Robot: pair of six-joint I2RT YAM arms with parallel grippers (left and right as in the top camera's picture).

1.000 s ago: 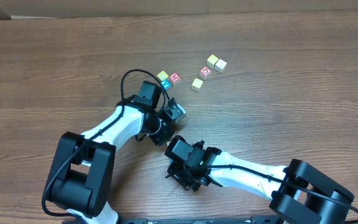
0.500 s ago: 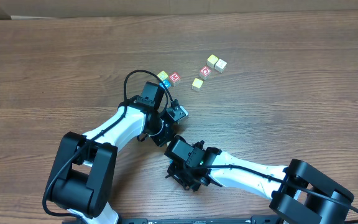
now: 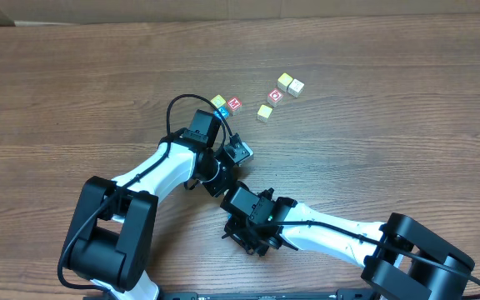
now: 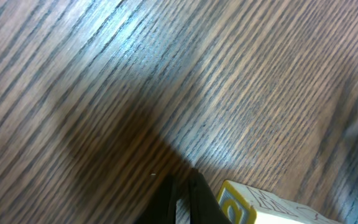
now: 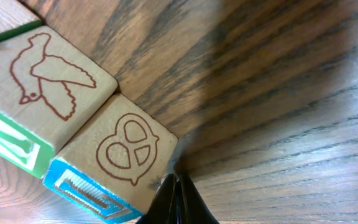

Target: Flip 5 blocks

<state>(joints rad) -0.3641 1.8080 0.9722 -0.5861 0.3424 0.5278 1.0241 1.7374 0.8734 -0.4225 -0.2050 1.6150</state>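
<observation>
Both my pincers were closed with nothing between the fingers. My left pincer (image 4: 184,198) hung low over the wooden table (image 3: 390,150), its tips pressed together, and a yellow-framed block (image 4: 253,210) lay just beside them, partly cut off by the edge of the wrist view. My right pincer (image 5: 178,191) was also pinched together, its tips at the corner of the pretzel block (image 5: 129,149), which had a blue-framed side face. I could not tell whether they touched it. The bird block (image 5: 45,71), green-framed on its side, sat flush against the pretzel block. From overhead, 7 more blocks lay farther out on the table: the red M block (image 3: 234,103) with a blue block (image 3: 223,111) and a yellow one close by, and 4 others loosely grouped near them.
</observation>
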